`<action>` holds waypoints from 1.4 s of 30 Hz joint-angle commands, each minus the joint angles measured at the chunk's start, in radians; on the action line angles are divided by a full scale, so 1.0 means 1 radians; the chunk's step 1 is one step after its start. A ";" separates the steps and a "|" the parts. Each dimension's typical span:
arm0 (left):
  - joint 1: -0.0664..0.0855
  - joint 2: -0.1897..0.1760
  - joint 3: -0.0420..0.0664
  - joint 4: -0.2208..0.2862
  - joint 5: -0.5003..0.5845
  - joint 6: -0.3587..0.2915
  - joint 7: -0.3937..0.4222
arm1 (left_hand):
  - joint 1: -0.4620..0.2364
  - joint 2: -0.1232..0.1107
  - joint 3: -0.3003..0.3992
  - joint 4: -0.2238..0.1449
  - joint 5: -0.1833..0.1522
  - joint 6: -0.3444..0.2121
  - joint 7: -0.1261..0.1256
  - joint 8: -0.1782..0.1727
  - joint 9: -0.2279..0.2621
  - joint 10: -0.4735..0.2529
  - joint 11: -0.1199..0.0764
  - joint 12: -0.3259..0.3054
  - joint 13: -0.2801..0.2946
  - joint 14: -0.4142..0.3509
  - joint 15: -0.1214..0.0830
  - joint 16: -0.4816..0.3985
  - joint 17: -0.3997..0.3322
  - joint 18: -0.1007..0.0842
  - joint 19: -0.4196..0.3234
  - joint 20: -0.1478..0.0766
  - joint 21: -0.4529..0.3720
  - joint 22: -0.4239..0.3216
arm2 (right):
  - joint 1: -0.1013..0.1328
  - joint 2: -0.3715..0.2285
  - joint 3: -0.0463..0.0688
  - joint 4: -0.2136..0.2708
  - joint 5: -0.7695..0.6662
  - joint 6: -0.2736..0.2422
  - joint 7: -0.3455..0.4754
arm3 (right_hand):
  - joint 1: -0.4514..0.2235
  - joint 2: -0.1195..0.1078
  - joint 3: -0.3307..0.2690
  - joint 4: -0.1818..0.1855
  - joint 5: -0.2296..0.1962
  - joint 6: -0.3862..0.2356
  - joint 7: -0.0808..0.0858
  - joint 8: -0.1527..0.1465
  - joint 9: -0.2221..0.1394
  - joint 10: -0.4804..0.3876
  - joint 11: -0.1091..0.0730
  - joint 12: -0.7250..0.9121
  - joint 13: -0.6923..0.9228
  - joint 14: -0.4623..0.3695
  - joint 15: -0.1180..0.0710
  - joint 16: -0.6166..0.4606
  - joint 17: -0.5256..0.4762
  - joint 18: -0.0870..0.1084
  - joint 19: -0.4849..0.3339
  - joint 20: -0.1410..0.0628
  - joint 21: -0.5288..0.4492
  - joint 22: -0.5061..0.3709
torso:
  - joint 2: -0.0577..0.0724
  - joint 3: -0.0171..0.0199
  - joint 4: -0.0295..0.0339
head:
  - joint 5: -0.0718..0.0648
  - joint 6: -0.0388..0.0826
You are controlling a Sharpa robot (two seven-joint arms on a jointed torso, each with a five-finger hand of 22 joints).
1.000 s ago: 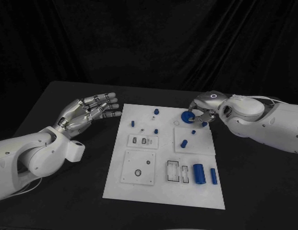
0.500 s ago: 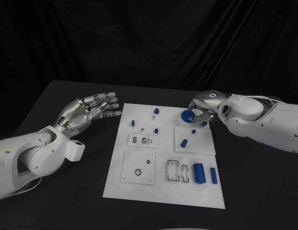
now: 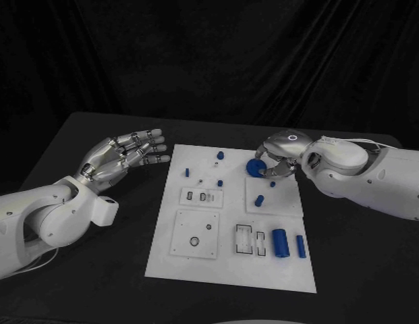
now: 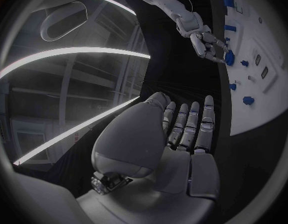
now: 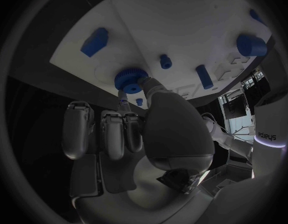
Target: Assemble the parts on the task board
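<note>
The white task board [image 3: 229,270] lies in the middle of the black table. My right hand [image 3: 275,159] hovers over the board's far right corner and pinches a round blue knurled part [image 3: 255,169] between thumb and fingers; in the right wrist view that part [image 5: 130,79] sits at the fingertips just above the board [image 5: 181,20]. My left hand [image 3: 123,158] hangs open beside the board's far left edge, fingers spread and palm empty; the left wrist view shows that hand [image 4: 175,134] bare, with the right hand [image 4: 209,44] and its blue part [image 4: 228,57] beyond it.
Small blue pegs [image 3: 220,156] [image 3: 187,173] stand at the board's far end, and another blue piece [image 3: 259,200] stands mid-right. A thick blue cylinder [image 3: 279,243] and a thin one [image 3: 299,248] lie near the front right. Rectangular slots [image 3: 248,241] and a round hole [image 3: 195,241] mark the near plates.
My right hand has shifted a little to the left over the board, carrying the round blue part. The left hand has stayed still.
</note>
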 commanded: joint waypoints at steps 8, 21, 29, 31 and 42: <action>-0.001 0.004 0.001 -0.002 -0.001 0.018 0.004 | 0.009 0.000 0.011 -0.001 -0.004 -0.007 -0.001 -0.002 -0.001 -0.010 -0.003 0.004 0.002 -0.012 0.000 -0.001 0.002 -0.002 -0.007 0.001 -0.005 -0.001 | 0.023 0.048 0.001 0.037 0.000 -0.038 0.031 | -0.007 0.003 0.006 -0.001 0.008 0.005 -0.012 0.099 0.165 0.106 -0.008 0.004 0.263 0.103 -0.005 0.003 0.263 -0.005 0.007 -0.004 0.008 0.135 | -0.001 -0.0016 -0.0026 | 0.003 -0.007; -0.001 0.014 0.001 -0.007 -0.001 0.024 0.000 | 0.008 0.000 0.012 -0.002 -0.005 -0.008 -0.001 -0.002 -0.001 -0.011 -0.004 0.005 0.002 -0.012 0.000 -0.001 0.002 -0.001 -0.007 0.001 -0.005 -0.002 | 0.033 0.163 0.002 -0.037 0.031 -0.001 0.058 | -0.006 0.003 0.012 -0.003 -0.001 -0.001 -0.008 0.101 0.171 0.106 -0.006 0.004 0.263 0.103 -0.002 0.003 0.263 -0.005 0.008 -0.003 0.008 0.136 | 0.001 -0.0013 0.0042 | -0.006 -0.006; -0.001 0.018 0.001 -0.010 -0.001 0.026 -0.001 | 0.008 0.000 0.012 -0.002 -0.005 -0.008 -0.001 -0.002 -0.001 -0.011 -0.004 0.005 0.002 -0.012 0.000 -0.001 0.002 -0.001 -0.007 0.001 -0.005 -0.002 | 0.035 0.228 0.002 -0.100 0.033 0.028 0.064 | -0.005 0.003 0.019 -0.005 -0.012 -0.016 -0.004 0.096 0.174 0.106 -0.003 0.004 0.263 0.103 0.002 0.003 0.263 -0.003 0.002 0.000 -0.001 0.131 | 0.000 -0.0005 0.0039 | -0.010 -0.009; -0.001 0.020 0.001 -0.010 -0.001 0.027 -0.001 | 0.008 0.000 0.012 -0.002 -0.005 -0.008 -0.001 -0.002 -0.001 -0.011 -0.004 0.005 0.002 -0.012 0.000 -0.001 0.002 -0.001 -0.007 0.001 -0.005 -0.002 | 0.035 0.244 0.002 -0.119 0.033 0.037 0.064 | -0.004 0.003 0.022 -0.006 -0.014 -0.020 -0.003 0.095 0.174 0.106 -0.002 0.004 0.263 0.103 0.003 0.003 0.263 -0.002 0.000 0.001 -0.004 0.128 | 0.000 -0.0005 0.0060 | -0.012 -0.009; -0.001 0.021 0.001 -0.011 -0.001 0.029 -0.002 | 0.008 0.000 0.012 -0.002 -0.005 -0.008 -0.001 -0.002 -0.001 -0.011 -0.004 0.005 0.002 -0.012 0.000 -0.001 0.002 -0.001 -0.007 0.001 -0.005 -0.002 | 0.034 0.276 0.002 -0.170 0.034 0.052 0.063 | -0.012 -0.003 0.040 -0.007 -0.028 -0.059 0.006 0.061 0.168 0.106 0.006 0.004 0.263 0.103 0.013 0.003 0.263 0.003 -0.013 0.011 -0.025 0.118 | 0.000 -0.0003 0.0025 | -0.006 -0.011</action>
